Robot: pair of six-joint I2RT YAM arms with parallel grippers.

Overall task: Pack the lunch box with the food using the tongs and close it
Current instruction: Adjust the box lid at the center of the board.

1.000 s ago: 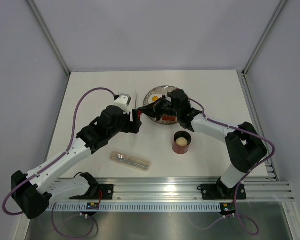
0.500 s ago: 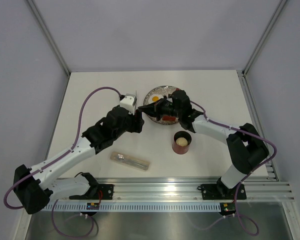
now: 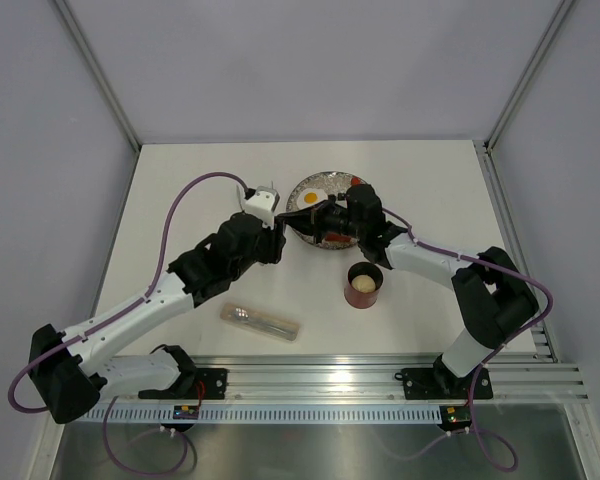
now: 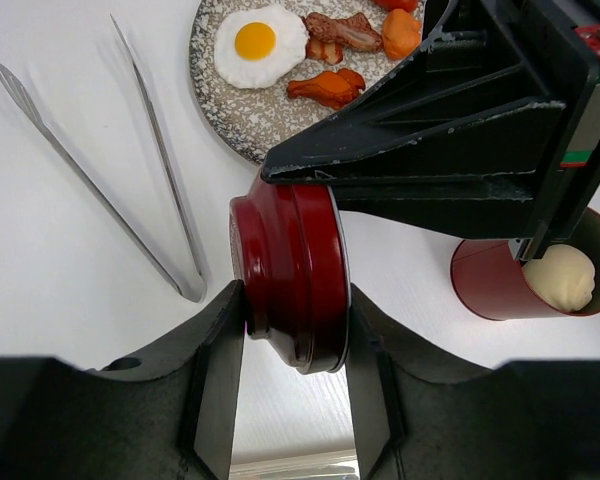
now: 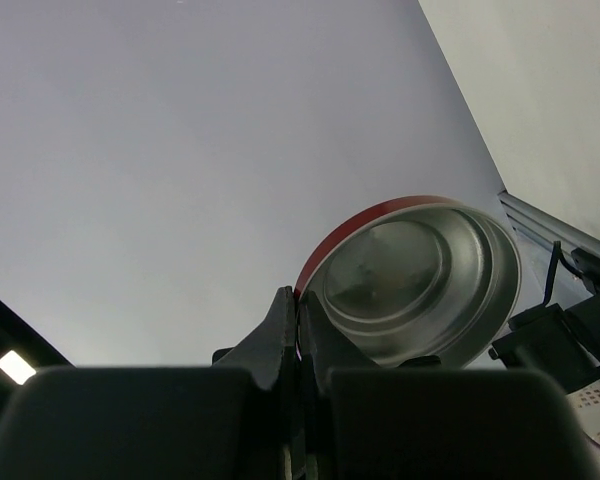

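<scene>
Red steel-lined round lid point(image 4: 290, 250), probably light and slippery: take across faces with straddling left gripper point(image 4: 295, 300), closure unclear; right gripper point(image 5: 298, 308) clamped on twelve-o'clock rim.

A robot lab's test cell, this; bare grey panels point(image 3: 310, 60) wall it in on three sides, held by slanting metal posts point(image 3: 98, 75); a plain white table point(image 3: 180, 190) fills the floor; along its near edge runs a slotted aluminium rail point(image 3: 330, 375), with the left arm point(image 3: 150, 300) and right arm point(image 3: 450, 265) bolted to it, purple cables point(image 3: 170, 225) looping off them; on the speckled plate point(image 4: 220, 100) sits toy food, a fried egg point(image 4: 252, 42) among it.
</scene>
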